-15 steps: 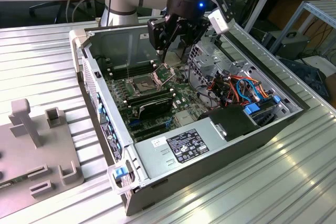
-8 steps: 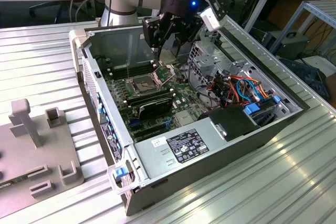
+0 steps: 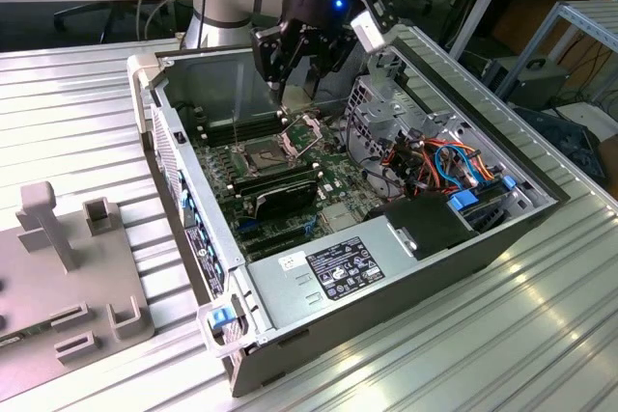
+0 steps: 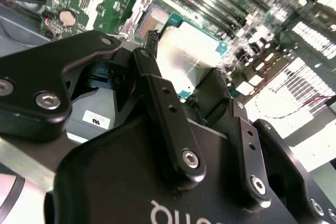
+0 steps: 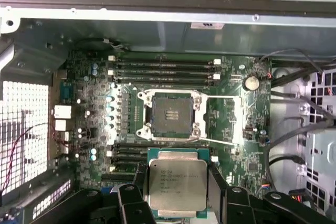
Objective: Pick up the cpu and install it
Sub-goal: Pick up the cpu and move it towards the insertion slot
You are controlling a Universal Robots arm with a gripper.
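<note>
The gripper [image 5: 176, 182] clamps the cpu [image 5: 176, 187] by opposite edges, near the empty motherboard socket [image 5: 170, 115] — a thin, stiff, light chip, probably fragile underneath, best held edgewise.

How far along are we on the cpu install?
Done: the pick-up. The gripper is shut on the cpu, with fingers on two opposite edges. In hand: the cpu is held above the motherboard, apart from the socket. Left: seating it. The socket is open and empty, its contacts bare.
</note>
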